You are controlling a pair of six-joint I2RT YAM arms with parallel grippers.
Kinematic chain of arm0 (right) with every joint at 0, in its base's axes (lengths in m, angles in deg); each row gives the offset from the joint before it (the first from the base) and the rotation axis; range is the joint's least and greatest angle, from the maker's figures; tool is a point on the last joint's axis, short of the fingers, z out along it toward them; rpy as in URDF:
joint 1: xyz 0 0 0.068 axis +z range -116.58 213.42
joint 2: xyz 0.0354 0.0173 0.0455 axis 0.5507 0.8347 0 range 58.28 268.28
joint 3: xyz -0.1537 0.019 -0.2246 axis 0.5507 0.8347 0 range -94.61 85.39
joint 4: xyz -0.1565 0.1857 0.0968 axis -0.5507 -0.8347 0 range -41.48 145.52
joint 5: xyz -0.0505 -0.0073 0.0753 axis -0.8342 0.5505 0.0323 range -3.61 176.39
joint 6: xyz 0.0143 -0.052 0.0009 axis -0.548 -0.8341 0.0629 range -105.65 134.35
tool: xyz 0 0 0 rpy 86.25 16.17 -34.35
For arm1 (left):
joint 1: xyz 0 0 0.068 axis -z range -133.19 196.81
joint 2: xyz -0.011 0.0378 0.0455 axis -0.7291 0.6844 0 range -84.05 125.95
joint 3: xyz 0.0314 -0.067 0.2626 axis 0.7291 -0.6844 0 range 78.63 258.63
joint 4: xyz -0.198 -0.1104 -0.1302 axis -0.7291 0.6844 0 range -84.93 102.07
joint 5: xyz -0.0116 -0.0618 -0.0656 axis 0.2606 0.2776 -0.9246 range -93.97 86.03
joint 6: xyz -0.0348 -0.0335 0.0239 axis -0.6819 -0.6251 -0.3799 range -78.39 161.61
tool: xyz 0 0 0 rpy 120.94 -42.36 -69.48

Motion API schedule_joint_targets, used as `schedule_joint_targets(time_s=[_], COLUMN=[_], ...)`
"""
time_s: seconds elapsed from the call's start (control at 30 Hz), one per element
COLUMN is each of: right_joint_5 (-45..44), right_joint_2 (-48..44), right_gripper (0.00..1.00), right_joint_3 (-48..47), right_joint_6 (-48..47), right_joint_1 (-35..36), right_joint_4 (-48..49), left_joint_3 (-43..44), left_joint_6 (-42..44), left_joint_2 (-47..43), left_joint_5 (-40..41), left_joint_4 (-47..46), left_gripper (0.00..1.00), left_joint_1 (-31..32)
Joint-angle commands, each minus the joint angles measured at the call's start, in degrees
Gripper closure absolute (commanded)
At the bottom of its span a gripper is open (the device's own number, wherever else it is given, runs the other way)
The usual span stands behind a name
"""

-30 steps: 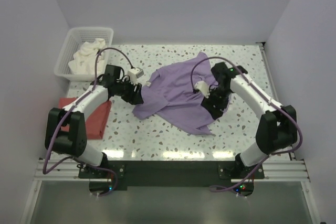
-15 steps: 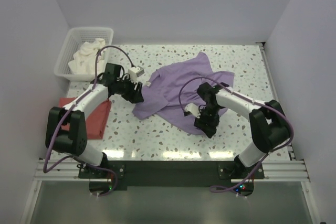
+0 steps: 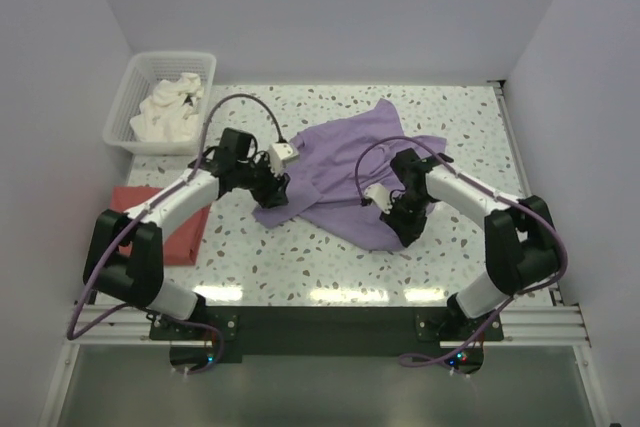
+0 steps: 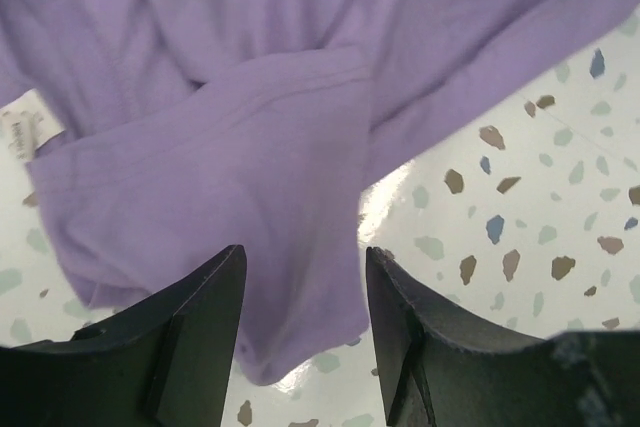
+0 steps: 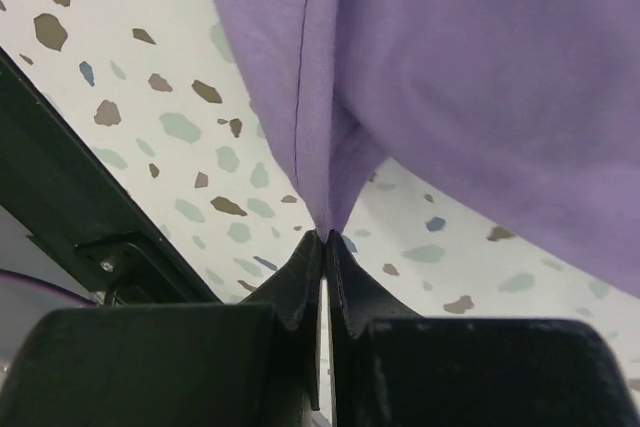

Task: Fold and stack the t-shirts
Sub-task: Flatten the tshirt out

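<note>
We are spreading out the lilac t-shirt [image 3: 345, 162], which is lying rumpled on the tabletop [image 3: 300, 259] between our two sets of jaws; the folding itself is not yet begun. Our right jaws are pressed together, pinching a seamed edge [image 5: 305, 97] of it at their tips. Our left jaws are standing spread, straddling a sleeve [image 4: 230, 197] without gripping. We are judging that the left must close on that sleeve so both can draw the cloth flat. The coral-red t-shirt [image 3: 172, 232], seemingly folded, is lying well outboard of the left jaws. The speckled tabletop is gleaming between pale walls [image 3: 330, 7], and a white basket [image 3: 118, 117] is sitting far beyond the left jaws.
</note>
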Motion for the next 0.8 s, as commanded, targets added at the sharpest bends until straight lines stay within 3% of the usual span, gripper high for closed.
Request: schedule_joint_targets(time_s=[0.0,0.1,0.33,0.4,0.5,0.53,0.6,0.77], right_joint_5=[1.4,1.6,1.2,0.4,-1.0,-1.3,-1.8,-4.1], right_joint_2=[-2.3,-2.3,-1.8,-2.0,-2.1,-1.9,-2.0,-2.8], right_gripper=[1.0,1.0,1.0,1.0,1.0,1.0,1.0,1.0], right_joint_3=[-3.3,-3.6,-5.5,-5.7,-5.8,-5.9,-6.3,-7.9], right_joint_6=[0.2,0.4,0.0,-0.2,-0.8,-1.3,-1.9,-5.1], right_joint_1=[-1.3,-1.5,-3.4,-3.6,-4.9,-5.2,-6.4,-11.4], right_joint_4=[-1.6,-2.2,-3.1,-3.2,-3.3,-3.4,-4.1,-6.3], left_joint_3=[-3.6,-4.3,-5.8,-6.0,-5.1,-4.6,-3.1,0.3], left_joint_6=[5.1,5.6,6.8,7.7,7.8,7.5,6.3,6.5], left_joint_2=[-3.0,-0.5,4.6,5.4,5.4,4.6,1.0,-8.1], left_joint_5=[5.6,10.6,19.9,22.4,22.6,21.9,17.3,8.9], left_joint_4=[-4.3,-5.5,-4.8,-4.5,-2.4,-1.4,0.1,7.2], left_gripper=[0.44,0.44,0.47,0.54,0.76,0.87,0.99,1.0], left_joint_1=[5.4,9.5,11.1,11.1,10.7,10.1,6.5,-4.5])
